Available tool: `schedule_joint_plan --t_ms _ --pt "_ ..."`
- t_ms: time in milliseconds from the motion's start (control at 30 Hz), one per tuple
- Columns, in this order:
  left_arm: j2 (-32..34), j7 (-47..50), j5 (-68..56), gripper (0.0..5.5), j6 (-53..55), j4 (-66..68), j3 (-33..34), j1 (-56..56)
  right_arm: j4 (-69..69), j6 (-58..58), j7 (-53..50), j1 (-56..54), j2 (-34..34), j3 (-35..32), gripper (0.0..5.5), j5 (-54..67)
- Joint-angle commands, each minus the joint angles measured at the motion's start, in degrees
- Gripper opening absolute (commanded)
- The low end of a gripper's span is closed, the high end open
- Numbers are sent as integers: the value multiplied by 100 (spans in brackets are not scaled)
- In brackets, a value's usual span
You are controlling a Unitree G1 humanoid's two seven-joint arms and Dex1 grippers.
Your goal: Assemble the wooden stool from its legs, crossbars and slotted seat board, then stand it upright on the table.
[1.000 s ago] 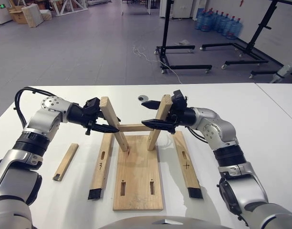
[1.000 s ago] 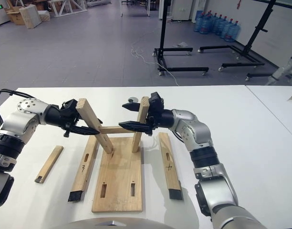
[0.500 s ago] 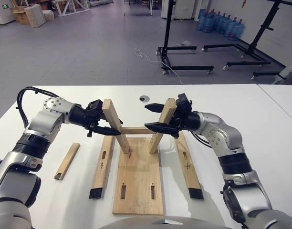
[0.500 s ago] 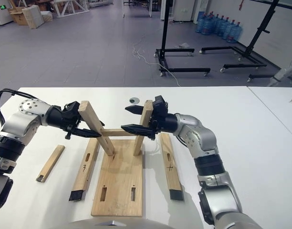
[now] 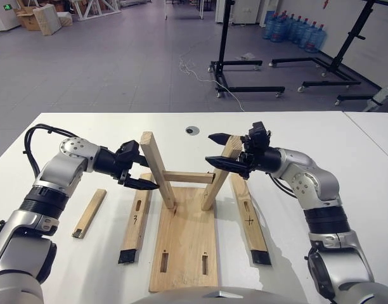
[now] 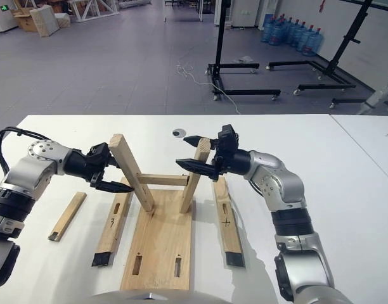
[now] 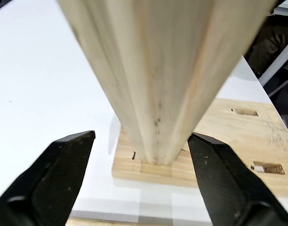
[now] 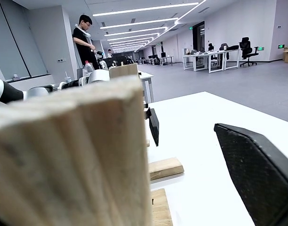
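The slotted seat board (image 5: 181,244) lies flat on the white table. Two legs stand in its far slots, leaning apart and joined by a crossbar (image 5: 189,178). My left gripper (image 5: 148,175) is open around the left leg (image 5: 157,168) at about mid height; in the left wrist view its fingers (image 7: 59,174) flank that leg (image 7: 158,80) with a gap on one side. My right gripper (image 5: 216,150) is open around the top of the right leg (image 5: 220,172); a finger (image 8: 257,165) stands clear of the wood (image 8: 73,155).
Two loose legs lie flat beside the board, one on the left (image 5: 135,220) and one on the right (image 5: 248,218). A short crossbar (image 5: 88,213) lies further left. A round hole (image 5: 192,130) is in the table behind. Black wheeled stands (image 5: 245,63) stand on the floor beyond.
The head view has shifted slightly. My left gripper has slid lower along the left leg and drawn back a little. The right gripper stays around the right leg's top.
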Motion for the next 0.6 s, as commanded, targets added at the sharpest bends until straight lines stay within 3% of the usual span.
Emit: schedule_joint_plan --t_ms 33,233,400,600 --pt "168 -65 25 384 35 -158 326 -38 -130 59 -103 -101 -44 -273 483 222" --pt "523 105 -105 384 154 -450 1032 435 -632 414 -221 -101 -192 -738 483 875" --pt "855 665 -309 384 208 -824 2163 1297 -1194 776 -603 -232 -271 -1192 483 1622" --pt "568 2213 33 384 395 -1581 3422 3643 -1079 868 -1383 -48 -367 -1936 483 2121"
